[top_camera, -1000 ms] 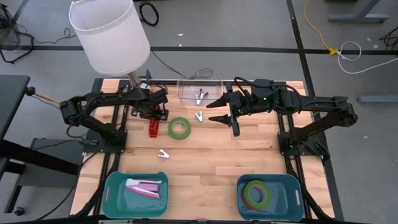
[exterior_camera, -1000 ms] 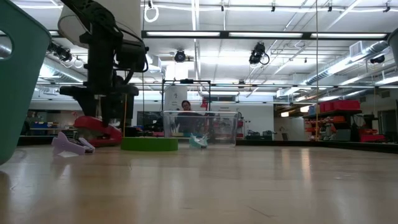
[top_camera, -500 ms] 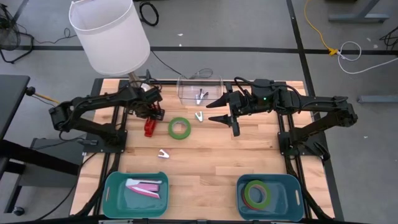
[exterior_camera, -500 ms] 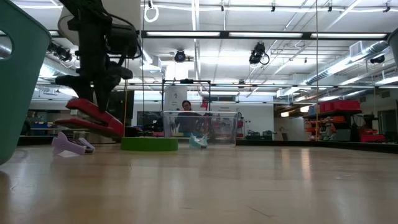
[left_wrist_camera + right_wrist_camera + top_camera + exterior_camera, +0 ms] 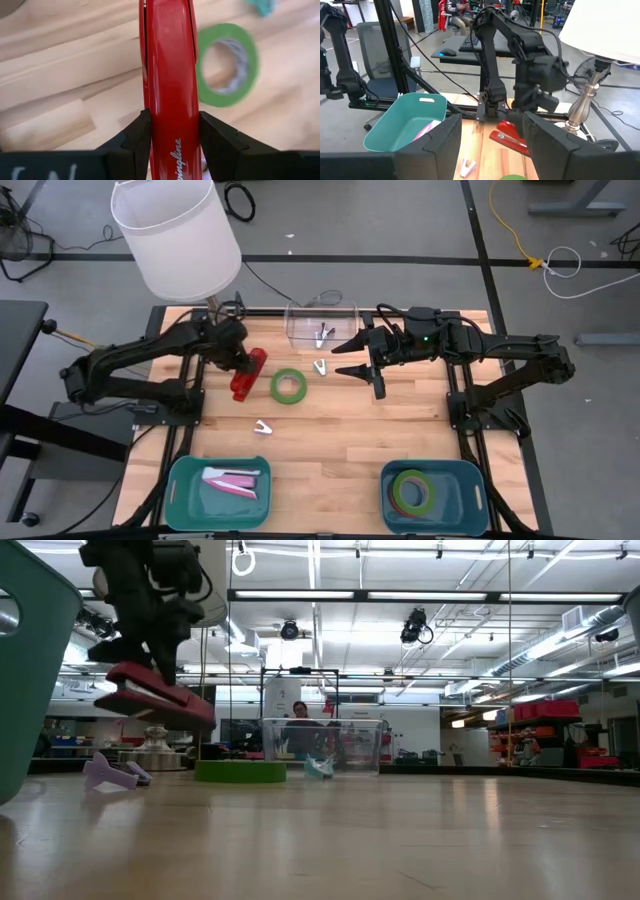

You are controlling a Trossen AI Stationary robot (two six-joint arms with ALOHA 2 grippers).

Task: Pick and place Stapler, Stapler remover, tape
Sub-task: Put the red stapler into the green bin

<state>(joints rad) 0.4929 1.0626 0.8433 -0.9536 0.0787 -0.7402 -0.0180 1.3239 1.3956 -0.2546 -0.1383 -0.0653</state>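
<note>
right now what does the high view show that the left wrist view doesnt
Only the high view shows both teal bins, the left one holding pink and white items, the right one holding tape rings, plus the clear box, the lamp shade, and the right hand open above the table. Only the left wrist view shows the left hand with its fingers clamped against the sides of the red stapler. Both show that stapler, held above the table, and the green tape ring lying on it.

Wooden bench (image 5: 330,442) w/ white-shade lamp (image 5: 175,235) at far left corner, clear plastic box (image 5: 322,325) at far edge mid, two teal bins (image 5: 183,494) (image 5: 472,502) at near edge, seated person (image 5: 299,716) in room behind.
</note>
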